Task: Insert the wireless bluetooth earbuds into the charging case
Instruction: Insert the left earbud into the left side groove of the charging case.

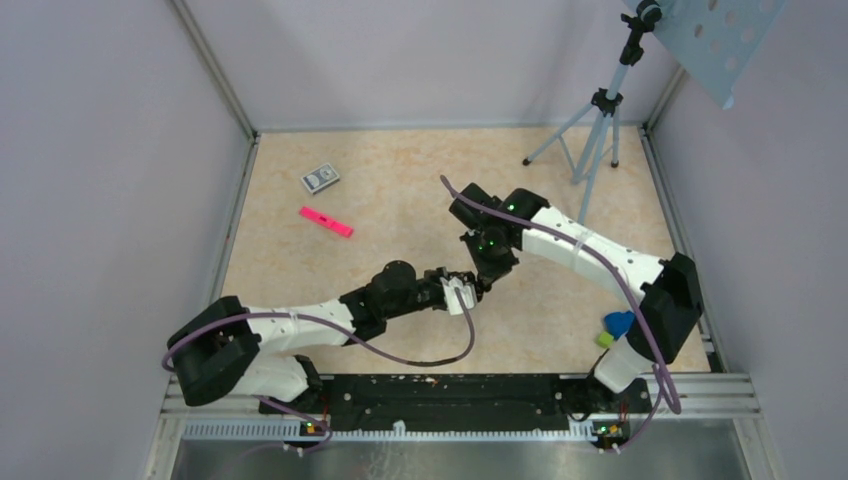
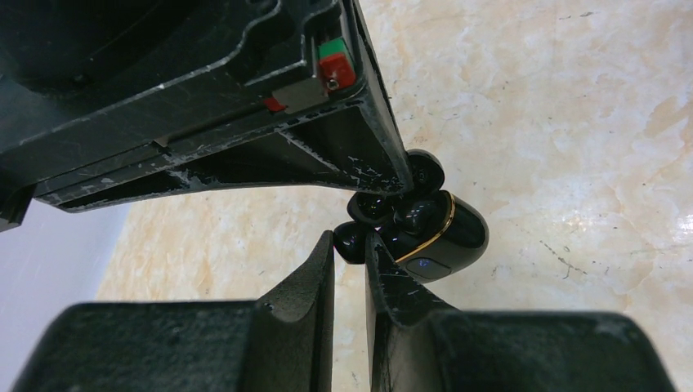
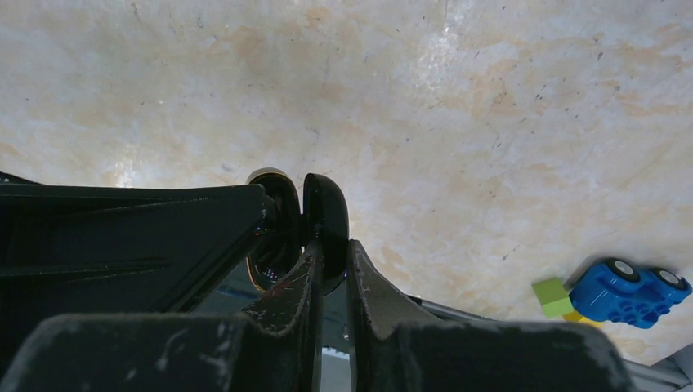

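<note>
The charging case (image 2: 445, 237) is glossy black with a gold rim and a bluish spot. It hangs open above the table between both grippers. My right gripper (image 3: 331, 249) is shut on the case's lid (image 3: 327, 214); the gold-rimmed body (image 3: 270, 245) sits left of its fingers. My left gripper (image 2: 351, 245) is shut on a small glossy black earbud (image 2: 350, 238) at the case's mouth. A second black earbud (image 2: 415, 214) sits in the case. No white bits show. In the top view the grippers meet mid-table, left (image 1: 466, 291), right (image 1: 487, 272).
A pink bar (image 1: 326, 221) and a small silver box (image 1: 320, 178) lie at the back left. A tripod (image 1: 595, 130) stands at the back right. A blue toy car (image 3: 629, 292) and a green block (image 3: 553, 296) lie by the right arm's base.
</note>
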You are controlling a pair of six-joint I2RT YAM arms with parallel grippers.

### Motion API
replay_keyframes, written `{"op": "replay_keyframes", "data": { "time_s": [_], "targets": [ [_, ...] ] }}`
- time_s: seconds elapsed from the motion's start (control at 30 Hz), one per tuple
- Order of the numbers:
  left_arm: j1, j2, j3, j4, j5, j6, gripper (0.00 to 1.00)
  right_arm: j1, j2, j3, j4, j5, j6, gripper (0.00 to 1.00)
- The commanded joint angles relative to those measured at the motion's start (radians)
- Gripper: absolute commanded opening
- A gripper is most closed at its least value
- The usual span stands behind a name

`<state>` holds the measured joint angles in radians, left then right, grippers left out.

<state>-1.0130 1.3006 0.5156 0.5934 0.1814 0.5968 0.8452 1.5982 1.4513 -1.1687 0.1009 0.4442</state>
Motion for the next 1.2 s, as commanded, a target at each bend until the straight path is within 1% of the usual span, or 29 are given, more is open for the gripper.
{"op": "replay_keyframes", "data": {
  "time_s": [0.0,0.07,0.13,0.3,0.43,0.57,0.67,0.9,1.03,1.17],
  "targets": [
    [-0.009,-0.013,0.037,-0.080,0.006,-0.029,0.00,0.009,-0.058,-0.004,0.077,0.114,-0.021,0.00],
    [-0.010,-0.023,0.042,-0.078,-0.012,-0.072,0.00,0.014,-0.066,-0.013,0.088,0.137,-0.015,0.00],
    [-0.009,-0.037,0.040,-0.079,-0.010,-0.079,0.00,0.021,-0.085,-0.035,0.117,0.158,-0.013,0.00],
    [-0.010,-0.049,0.048,-0.085,-0.036,-0.096,0.00,0.030,-0.188,-0.158,0.266,0.181,-0.020,0.00],
    [-0.010,-0.053,0.058,-0.075,-0.064,-0.111,0.00,0.030,-0.271,-0.254,0.398,0.166,-0.036,0.00],
    [-0.010,-0.050,0.067,-0.075,-0.096,-0.133,0.00,0.031,-0.336,-0.312,0.471,0.168,-0.053,0.00],
    [-0.010,-0.050,0.091,-0.074,-0.122,-0.183,0.00,0.031,-0.370,-0.358,0.525,0.141,-0.079,0.00],
    [-0.010,-0.038,0.182,-0.216,-0.140,-0.209,0.00,0.043,-0.453,-0.445,0.613,0.167,-0.102,0.00],
    [-0.009,-0.037,0.215,-0.286,-0.137,-0.230,0.00,0.047,-0.496,-0.466,0.641,0.172,-0.114,0.00],
    [-0.010,-0.023,0.245,-0.341,-0.121,-0.216,0.00,0.047,-0.508,-0.471,0.642,0.184,-0.120,0.00]
  ]
}}
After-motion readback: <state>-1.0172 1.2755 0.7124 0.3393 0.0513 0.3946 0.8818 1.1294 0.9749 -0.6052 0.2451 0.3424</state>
